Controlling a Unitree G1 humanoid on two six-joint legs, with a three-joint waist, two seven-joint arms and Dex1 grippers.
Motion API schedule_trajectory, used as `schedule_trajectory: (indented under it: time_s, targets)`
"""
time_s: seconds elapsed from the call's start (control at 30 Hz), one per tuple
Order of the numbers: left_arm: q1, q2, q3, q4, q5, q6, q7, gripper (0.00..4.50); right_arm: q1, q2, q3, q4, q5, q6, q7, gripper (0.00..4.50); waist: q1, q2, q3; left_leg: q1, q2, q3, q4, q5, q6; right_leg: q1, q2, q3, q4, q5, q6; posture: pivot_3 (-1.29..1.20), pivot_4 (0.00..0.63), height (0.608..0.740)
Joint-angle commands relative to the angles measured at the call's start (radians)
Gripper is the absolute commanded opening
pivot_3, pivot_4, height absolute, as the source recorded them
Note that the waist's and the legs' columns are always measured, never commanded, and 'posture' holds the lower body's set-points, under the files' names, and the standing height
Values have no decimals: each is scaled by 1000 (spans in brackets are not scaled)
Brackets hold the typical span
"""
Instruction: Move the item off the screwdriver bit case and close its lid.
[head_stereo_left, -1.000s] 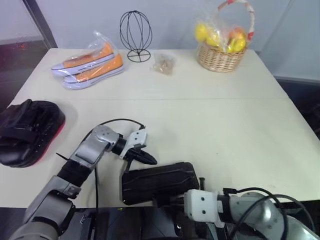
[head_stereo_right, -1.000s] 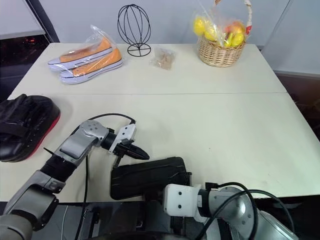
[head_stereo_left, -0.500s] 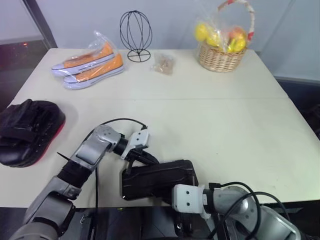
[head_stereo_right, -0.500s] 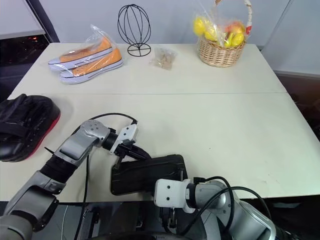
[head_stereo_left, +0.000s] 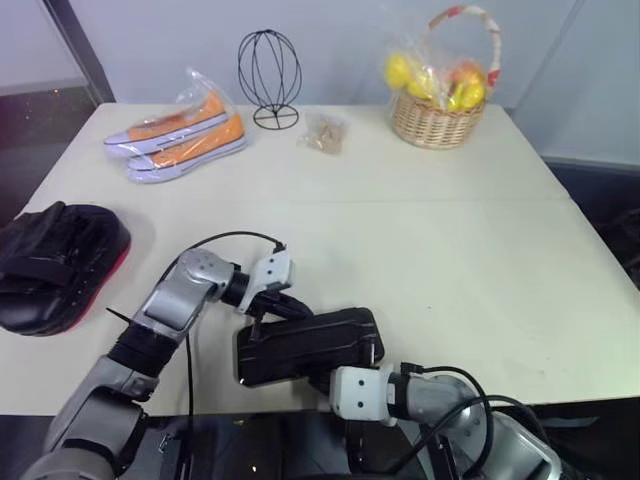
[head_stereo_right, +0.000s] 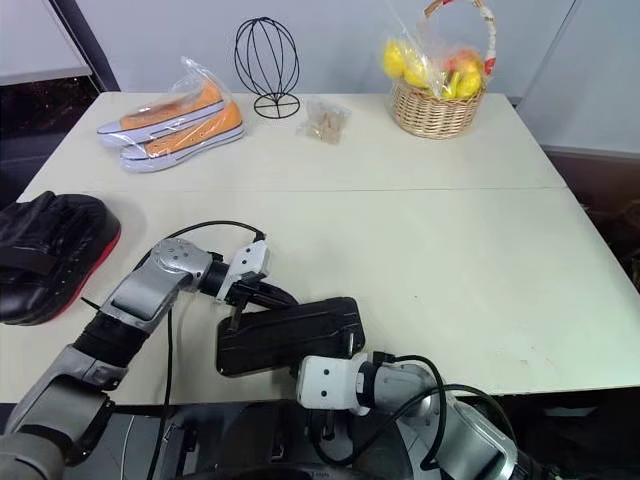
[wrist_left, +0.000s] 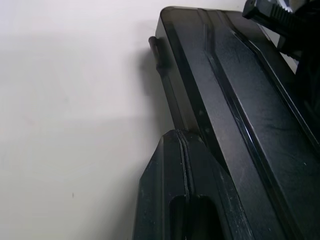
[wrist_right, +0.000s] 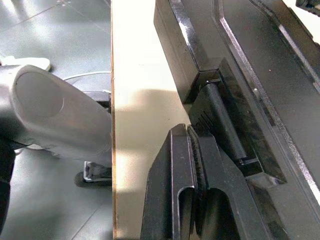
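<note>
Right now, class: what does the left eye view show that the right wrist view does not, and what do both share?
Left eye view alone: the focus mitt at the table's left edge, orange shoes, wire stand, fruit basket, left gripper. Right wrist view alone: the floor beyond the table edge. Both: the closed bit case, and the right gripper, shut, at the case's latch side.

Lower left of the head view, the left arm (head_stereo_left: 170, 310) has silver-grey metal links and a white wrist block, looped by a thin black cable. Lower right arm (head_stereo_left: 470, 420) matches. Black fingers (wrist_left: 182, 200) are ribbed.
</note>
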Motion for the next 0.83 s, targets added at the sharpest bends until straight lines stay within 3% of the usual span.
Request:
schedule_trajectory:
  time_s: [0.03,0.1,0.13,0.2,0.27,0.37,0.4,0.47,0.57,0.67,0.83]
  targets:
    - [-24,-16,-9,67,8,-59,-12,0,45,-41,-131,-10,46,2,7,45,5,0,0,0,0,0,0,0,0,0,0,0,0,0,0,0,150,740]
    - [-77,14,45,143,11,-73,0,0,102,-71,-226,-83,157,37,63,607,6,0,0,-2,-1,0,1,0,0,0,-1,0,-1,0,0,0,150,740]
    - [-100,46,68,163,-4,-55,-24,244,132,-96,-286,-124,226,54,99,880,4,-1,1,-2,-1,0,1,0,0,0,-1,1,-1,0,0,0,150,740]
    - [-105,140,116,136,-74,-30,-133,840,187,-152,-439,-201,378,105,180,1848,-1,-2,2,-3,-1,0,2,0,0,-1,-1,0,-1,0,0,0,150,740]
    - [-90,208,149,93,-99,-35,-169,1820,232,-198,-579,-247,502,146,246,2894,-7,-2,2,-3,1,0,1,-1,1,-2,1,1,0,0,1,0,150,740]
    - [12,381,289,-95,-179,61,-186,3293,323,-273,-936,-246,759,211,423,4431,0,0,3,-2,7,0,-1,-2,3,-2,3,0,-1,0,1,0,150,740]
    - [63,443,350,-168,-232,129,-201,3814,322,-286,-1025,-218,812,230,454,4500,-7,1,4,-2,8,1,-1,-2,3,-2,3,0,-1,0,1,0,150,740]
    - [163,523,455,-294,-340,257,-198,4445,301,-308,-1123,-158,877,257,481,4500,-10,-2,5,-1,11,4,-2,-3,4,-2,4,1,-2,0,1,0,150,740]
    - [386,600,682,-475,-480,430,-187,4445,264,-349,-1198,-76,913,271,529,4500,1,1,7,-1,13,4,-2,-3,5,-2,3,1,-3,-1,-2,0,150,740]
    - [577,573,842,-581,-479,459,-117,4445,235,-382,-1202,-23,904,256,570,4500,7,6,9,-1,13,5,-2,-3,4,-1,0,1,-5,-2,-4,0,150,740]
    - [606,516,850,-629,-496,460,22,4445,170,-394,-1139,22,890,239,585,4500,14,6,10,-1,12,6,-1,-3,4,-1,3,1,-6,-2,-4,0,150,740]
